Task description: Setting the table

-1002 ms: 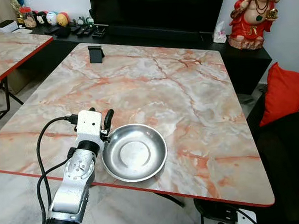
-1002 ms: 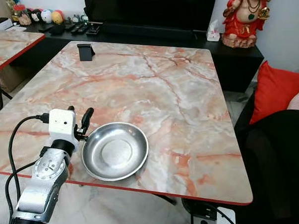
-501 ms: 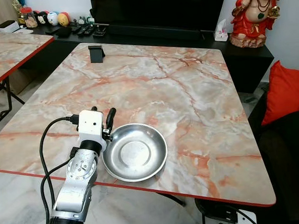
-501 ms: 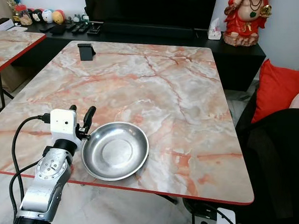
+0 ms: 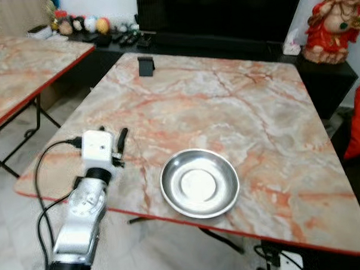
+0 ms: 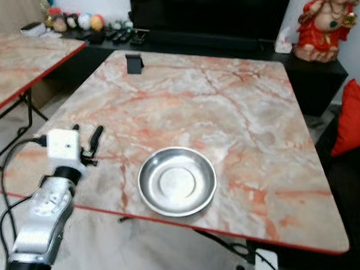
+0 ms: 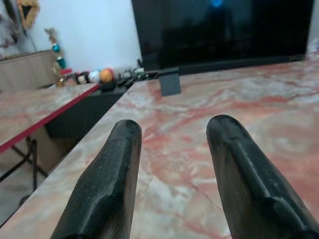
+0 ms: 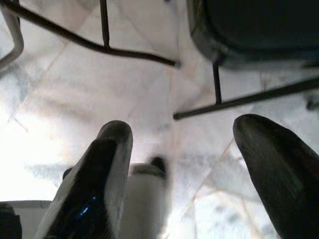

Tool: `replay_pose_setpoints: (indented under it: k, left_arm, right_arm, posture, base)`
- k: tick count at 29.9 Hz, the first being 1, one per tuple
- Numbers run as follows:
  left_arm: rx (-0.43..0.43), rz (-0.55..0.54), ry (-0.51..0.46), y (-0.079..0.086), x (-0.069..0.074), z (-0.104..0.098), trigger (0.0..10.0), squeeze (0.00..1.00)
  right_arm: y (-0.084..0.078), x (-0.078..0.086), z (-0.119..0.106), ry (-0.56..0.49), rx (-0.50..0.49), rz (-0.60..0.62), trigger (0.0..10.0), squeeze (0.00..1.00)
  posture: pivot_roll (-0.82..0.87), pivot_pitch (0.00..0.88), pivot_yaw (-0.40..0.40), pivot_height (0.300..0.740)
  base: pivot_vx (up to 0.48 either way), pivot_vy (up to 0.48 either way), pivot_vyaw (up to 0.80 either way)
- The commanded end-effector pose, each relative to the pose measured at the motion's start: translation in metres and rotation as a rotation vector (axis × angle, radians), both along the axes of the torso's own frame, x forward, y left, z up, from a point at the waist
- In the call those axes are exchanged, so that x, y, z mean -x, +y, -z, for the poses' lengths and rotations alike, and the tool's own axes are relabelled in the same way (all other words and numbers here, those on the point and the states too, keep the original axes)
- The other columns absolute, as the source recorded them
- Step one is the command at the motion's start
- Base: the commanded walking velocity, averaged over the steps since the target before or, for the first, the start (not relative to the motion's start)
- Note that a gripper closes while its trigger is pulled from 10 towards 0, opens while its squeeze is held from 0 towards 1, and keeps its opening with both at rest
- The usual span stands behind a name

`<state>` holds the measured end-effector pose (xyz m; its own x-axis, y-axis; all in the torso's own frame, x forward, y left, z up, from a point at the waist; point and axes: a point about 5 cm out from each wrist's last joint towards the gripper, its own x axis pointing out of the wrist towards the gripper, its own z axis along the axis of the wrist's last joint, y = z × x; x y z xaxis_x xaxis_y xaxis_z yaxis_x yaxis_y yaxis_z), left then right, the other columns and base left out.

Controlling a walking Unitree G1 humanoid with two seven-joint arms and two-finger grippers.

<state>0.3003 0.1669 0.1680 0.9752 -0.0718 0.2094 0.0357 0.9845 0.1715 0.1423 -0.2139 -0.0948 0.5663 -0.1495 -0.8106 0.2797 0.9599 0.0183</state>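
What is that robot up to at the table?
It is setting the table. A shiny metal bowl sits on the marble table near the front edge. The robot's left hand hovers open over the table, to the left of the bowl and apart from it. Its right hand hangs open above the floor.

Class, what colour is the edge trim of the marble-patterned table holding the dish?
Red table edge, clearest in right eye view.

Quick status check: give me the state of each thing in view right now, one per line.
Steel plate: upright, empty, near the table's front edge, not held.
Left claw: open, empty, over the table beside the plate, apart from it.
Right claw: open, empty, pointing at the floor.
Black stand: upright at the far edge.
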Motion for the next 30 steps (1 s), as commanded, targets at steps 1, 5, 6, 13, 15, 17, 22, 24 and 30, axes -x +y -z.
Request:
replay_pose_setpoints:
  k: [1,5,6,13,15,17,22,24,30]
  left_arm:
    - [0.015,0.035,-0.009,-0.0084,-0.0005,-0.0006,10.0,0.00]
    - [0.014,0.042,-0.009,-0.0086,-0.0003,-0.0005,10.0,0.00]
    - [0.014,0.043,-0.009,-0.0085,-0.0003,-0.0006,10.0,0.00]
    - [0.023,0.043,-0.014,-0.0090,-0.0014,-0.0016,10.0,0.00]
    - [0.026,0.045,-0.014,-0.0099,-0.0025,-0.0023,10.0,0.00]
    - [0.028,0.043,-0.013,-0.0100,-0.0030,-0.0022,10.0,0.00]
    - [0.031,0.030,-0.021,-0.0082,-0.0036,-0.0036,10.0,0.00]
    - [0.033,0.028,-0.023,-0.0076,-0.0033,-0.0040,10.0,0.00]
    - [0.038,0.024,-0.023,-0.0090,-0.0028,-0.0042,10.0,0.00]
  right_arm:
    - [-0.0088,0.0043,-0.0003,0.008,0.022,0.011,10.0,0.00]
    - [-0.0084,0.0045,-0.0002,0.007,0.018,0.015,10.0,0.00]
    - [-0.0083,0.0046,-0.0001,0.007,0.017,0.016,10.0,0.00]
    - [-0.0085,0.0047,0.0001,0.012,0.016,0.025,10.0,0.00]
    - [-0.0090,0.0039,-0.0003,0.010,0.019,0.023,10.0,0.00]
    - [-0.0094,0.0031,-0.0007,0.007,0.022,0.019,10.0,0.00]
    - [-0.0097,0.0007,-0.0017,0.003,0.030,0.009,10.0,0.00]
    - [-0.0093,0.0000,-0.0020,-0.004,0.026,0.011,10.0,0.00]
    - [-0.0095,-0.0011,-0.0026,-0.007,0.037,-0.010,10.0,0.00]
  posture:
    - [0.11,0.000,-0.035,0.740]
    - [0.10,0.000,-0.034,0.740]
    - [0.11,0.000,-0.034,0.740]
    - [0.10,0.000,-0.033,0.740]
    - [0.10,0.000,-0.035,0.740]
    - [0.10,0.000,-0.038,0.740]
    - [0.10,0.000,-0.038,0.740]
    - [0.10,0.000,-0.037,0.740]
    - [0.10,0.000,-0.037,0.740]
  base:
    - [0.000,0.480,0.00]
    - [0.000,0.480,0.00]
    - [0.000,0.480,0.00]
    - [0.000,0.480,-0.21]
    - [0.000,0.480,-0.59]
    - [0.000,0.480,-0.29]
    - [0.000,0.480,0.00]
    - [0.000,0.480,0.00]
    - [0.000,0.480,0.00]
